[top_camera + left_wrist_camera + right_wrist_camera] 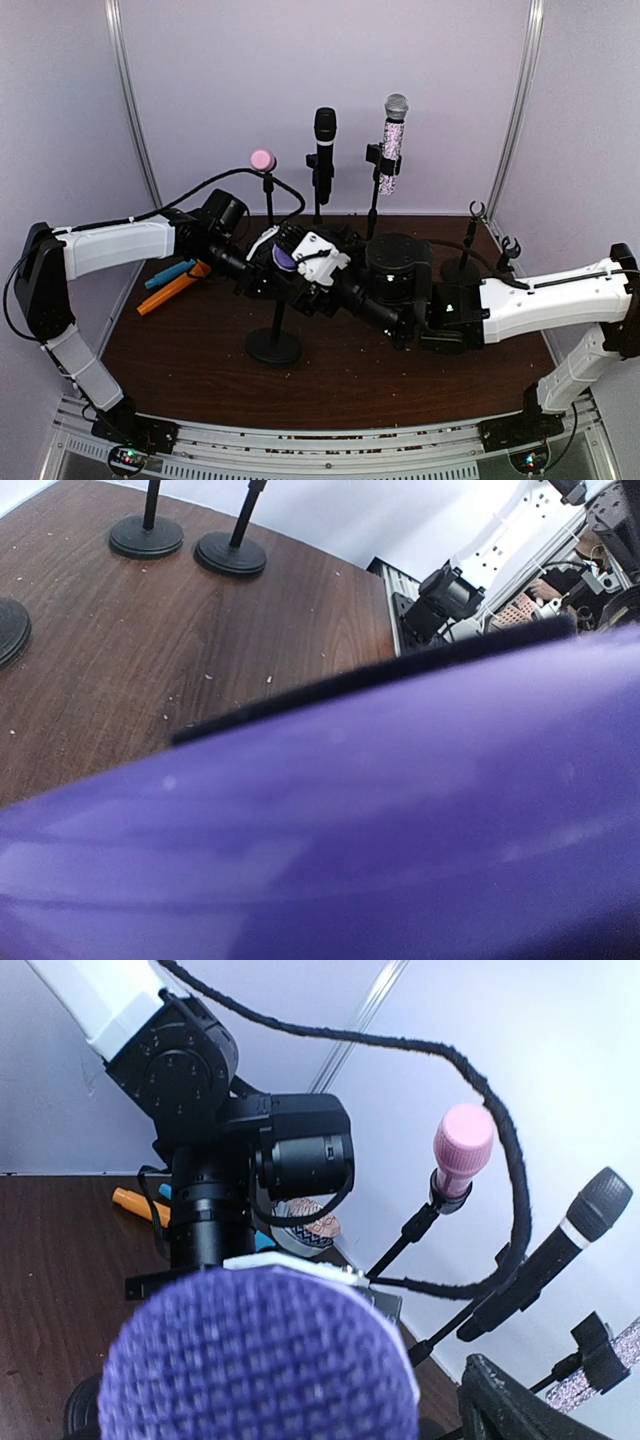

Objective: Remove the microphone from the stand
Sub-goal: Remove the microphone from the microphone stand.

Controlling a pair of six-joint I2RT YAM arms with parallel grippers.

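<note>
A purple microphone (283,256) is held in the air near a short black stand (274,345) at mid-table. My left gripper (258,266) is against it from the left and my right gripper (322,262) from the right. In the left wrist view the purple body (380,820) fills the lower frame and hides the fingers. In the right wrist view the purple mesh head (260,1360) points at the camera and hides the fingers. The left gripper is closed on the microphone; the right one is still open.
At the back, a pink microphone (263,159), a black one (325,130) and a glittery one (392,145) stand on stands. Two empty stands (472,240) are at the right. Orange (175,288) and blue (170,273) markers lie at the left. Stand bases (146,537) show behind.
</note>
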